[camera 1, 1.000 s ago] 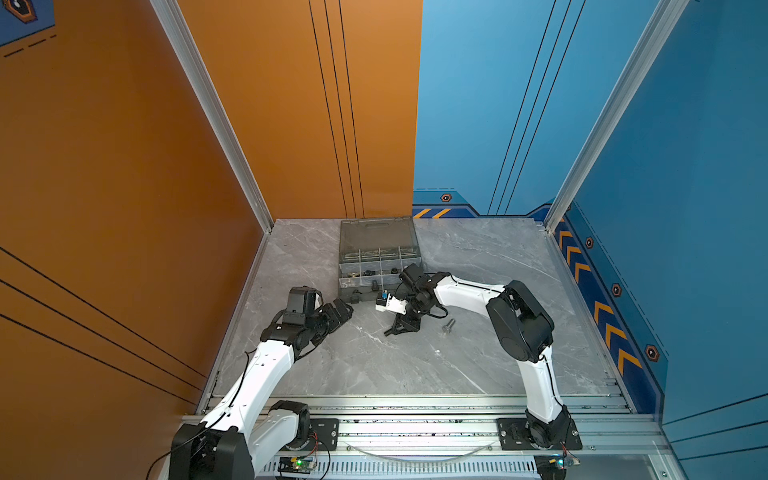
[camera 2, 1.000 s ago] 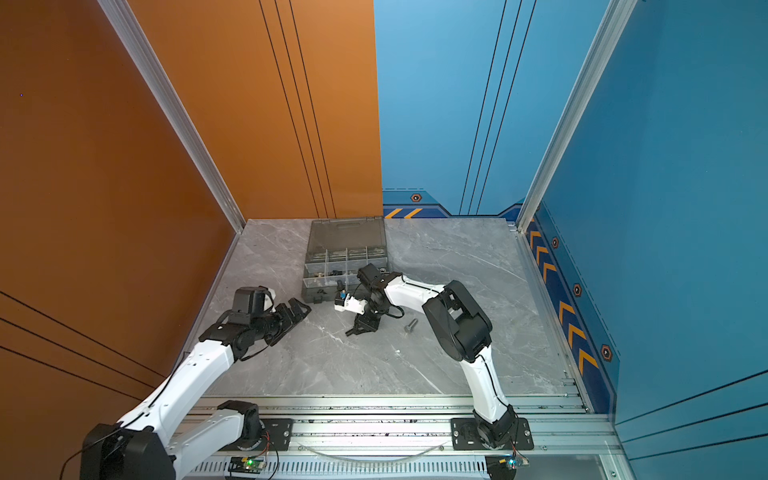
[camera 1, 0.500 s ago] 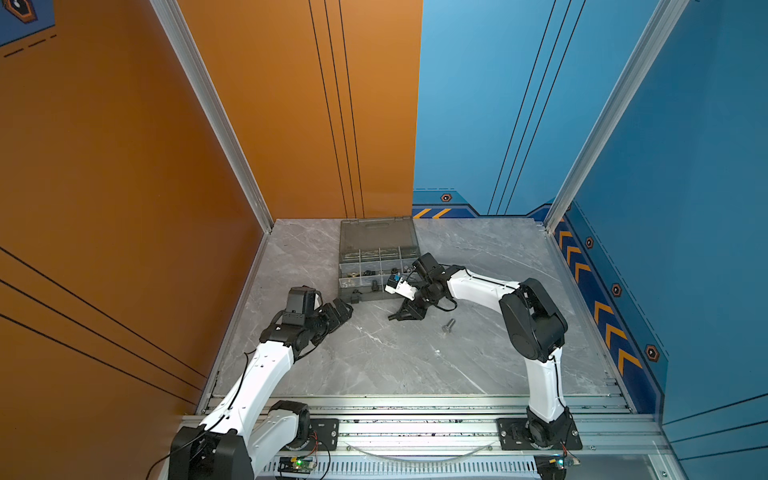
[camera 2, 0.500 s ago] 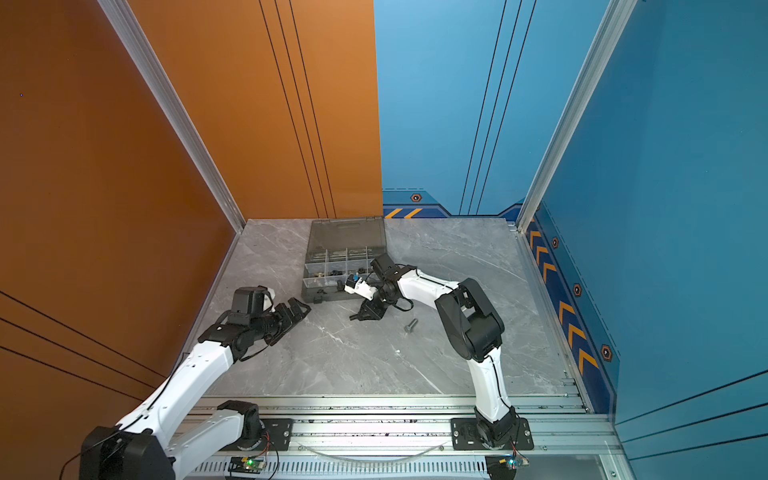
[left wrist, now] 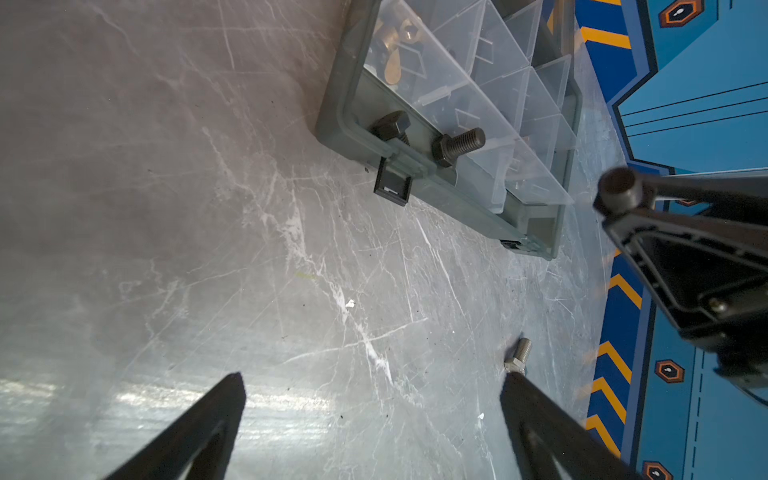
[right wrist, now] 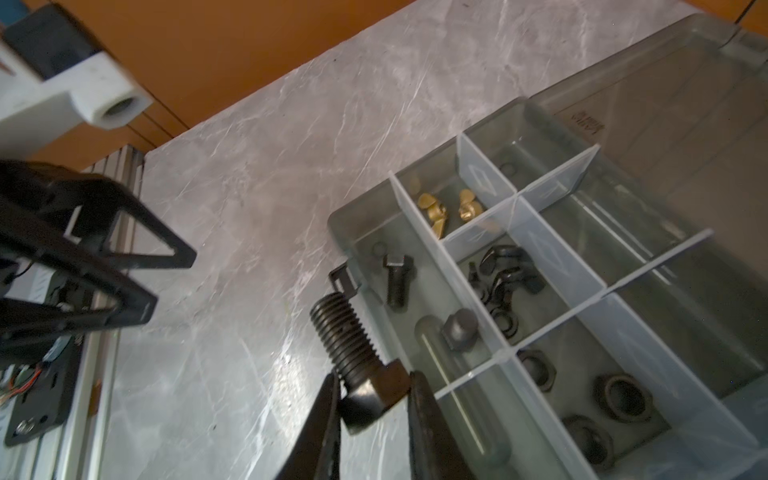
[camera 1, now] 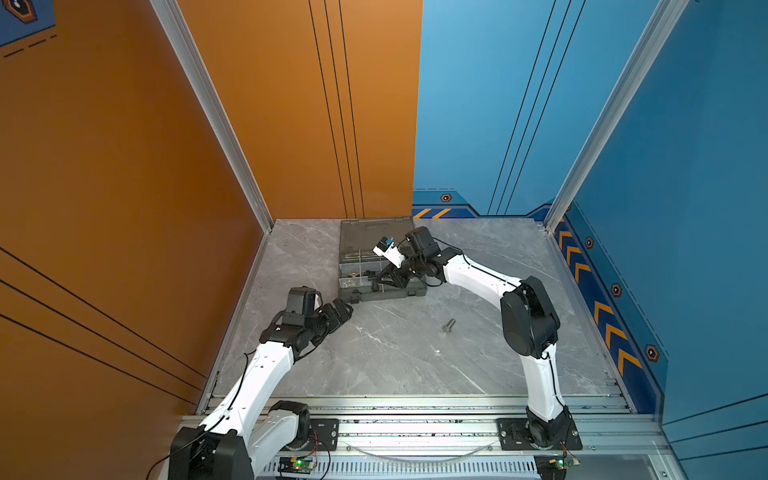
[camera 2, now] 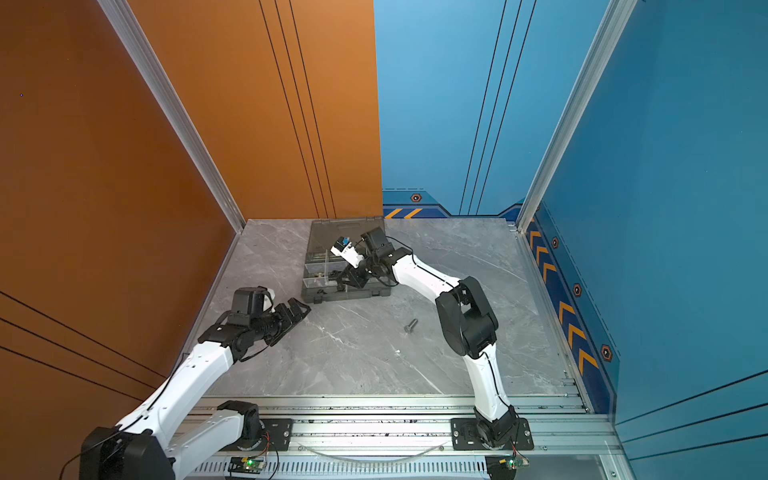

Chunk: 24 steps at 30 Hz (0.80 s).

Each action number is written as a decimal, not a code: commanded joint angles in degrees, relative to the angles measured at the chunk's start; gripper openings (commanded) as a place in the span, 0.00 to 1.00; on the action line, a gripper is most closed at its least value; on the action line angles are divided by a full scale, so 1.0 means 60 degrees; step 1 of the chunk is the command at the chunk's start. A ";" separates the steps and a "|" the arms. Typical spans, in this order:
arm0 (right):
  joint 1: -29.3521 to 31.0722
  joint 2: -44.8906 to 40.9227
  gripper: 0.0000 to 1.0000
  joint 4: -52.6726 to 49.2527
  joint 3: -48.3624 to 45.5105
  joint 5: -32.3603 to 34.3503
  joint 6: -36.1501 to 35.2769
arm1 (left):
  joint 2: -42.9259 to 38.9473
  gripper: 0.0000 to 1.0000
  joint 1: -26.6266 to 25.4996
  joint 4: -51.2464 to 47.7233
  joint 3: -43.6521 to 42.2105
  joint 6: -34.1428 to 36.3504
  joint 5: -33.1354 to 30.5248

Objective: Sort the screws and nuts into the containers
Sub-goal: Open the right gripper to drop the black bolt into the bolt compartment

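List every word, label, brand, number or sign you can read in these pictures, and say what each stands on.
No text here can be quoted.
Embossed brand mark on the smoky translucent lid of the dark grey plastic organiser case: too blurred to read.
Orange-and-black hexagon emblems on the dark blue wall trim: symbols only, no letters.
Orange chevron arrows on the same trim: signs, no words.

Wearing glossy white shells on left arm (camera 1: 266,376) and right arm (camera 1: 478,277), bulging into black elbow housings (camera 1: 528,328), ending in black open-framed triangular jaws, standing on black base plates (camera 1: 509,434).
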 commanded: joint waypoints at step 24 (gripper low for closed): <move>0.0652 0.1698 0.40 -0.0054 0.1555 0.2101 0.1043 | -0.0423 0.98 0.0308 -0.0535 0.0061 0.0100 0.0205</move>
